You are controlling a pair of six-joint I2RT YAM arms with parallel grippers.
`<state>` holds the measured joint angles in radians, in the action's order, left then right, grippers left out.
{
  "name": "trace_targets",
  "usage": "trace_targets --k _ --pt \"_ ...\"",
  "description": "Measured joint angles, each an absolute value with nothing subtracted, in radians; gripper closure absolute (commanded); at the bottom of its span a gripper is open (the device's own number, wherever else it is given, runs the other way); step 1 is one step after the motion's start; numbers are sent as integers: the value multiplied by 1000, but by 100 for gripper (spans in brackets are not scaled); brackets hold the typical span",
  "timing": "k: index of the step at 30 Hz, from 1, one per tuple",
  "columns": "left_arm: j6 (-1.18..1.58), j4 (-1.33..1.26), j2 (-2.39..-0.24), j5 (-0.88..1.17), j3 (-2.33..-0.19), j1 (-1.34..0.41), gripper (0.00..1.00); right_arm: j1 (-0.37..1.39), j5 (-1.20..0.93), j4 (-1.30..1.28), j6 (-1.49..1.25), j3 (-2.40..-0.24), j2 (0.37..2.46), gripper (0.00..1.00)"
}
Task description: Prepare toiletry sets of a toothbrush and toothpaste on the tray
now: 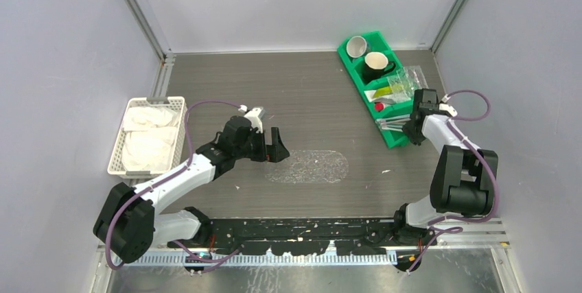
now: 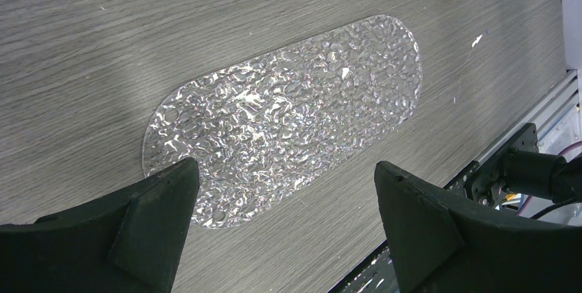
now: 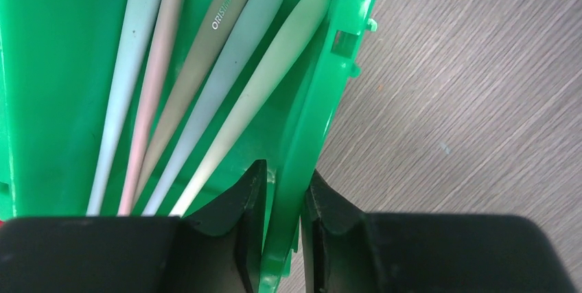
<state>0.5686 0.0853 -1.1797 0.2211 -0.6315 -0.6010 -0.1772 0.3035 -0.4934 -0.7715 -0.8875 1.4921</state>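
The white mesh basket (image 1: 137, 171) (rectangular, open lattice walls) stands at the left of the wood-grain table (image 1: 274, 87) and holds soft white folded material. To its right, the left gripper (image 1: 274, 145) hangs at the left end of the tray (image 1: 307, 167), jaws spread wide and holding nothing. In the left wrist view the left gripper (image 2: 288, 190) frames the tray (image 2: 288, 114), a flat, clear oval plate with a pebbled, glittering surface.

At the far right, the green bin (image 1: 346, 63), made of glossy moulded plastic, sits at an angle. The toothpaste tubes (image 1: 401, 86) lie in one of its middle compartments beside crinkled clear wrap, with yellow-green parts, well apart from the tray. The right gripper (image 1: 414, 128) is at the bin's near end. In the right wrist view the right gripper (image 3: 283, 197) pinches the thin wall of the green bin (image 3: 316, 94), jaws narrow. Slender pastel handles (image 3: 206, 101), smooth and tapered, lie side by side inside the near end compartment.
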Motion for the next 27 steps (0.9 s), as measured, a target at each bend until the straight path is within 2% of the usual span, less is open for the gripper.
trace_targets --k 9,15,27 --pt "569 142 -1104 196 -633 -601 0 75 387 -602 -730 -983 1565 99" --pt "569 197 -1016 173 -656 -601 0 231 343 -601 -640 -1035 1609 99" --pt "567 322 -938 113 -683 -601 0 359 281 -608 -453 -1058 1629 99"
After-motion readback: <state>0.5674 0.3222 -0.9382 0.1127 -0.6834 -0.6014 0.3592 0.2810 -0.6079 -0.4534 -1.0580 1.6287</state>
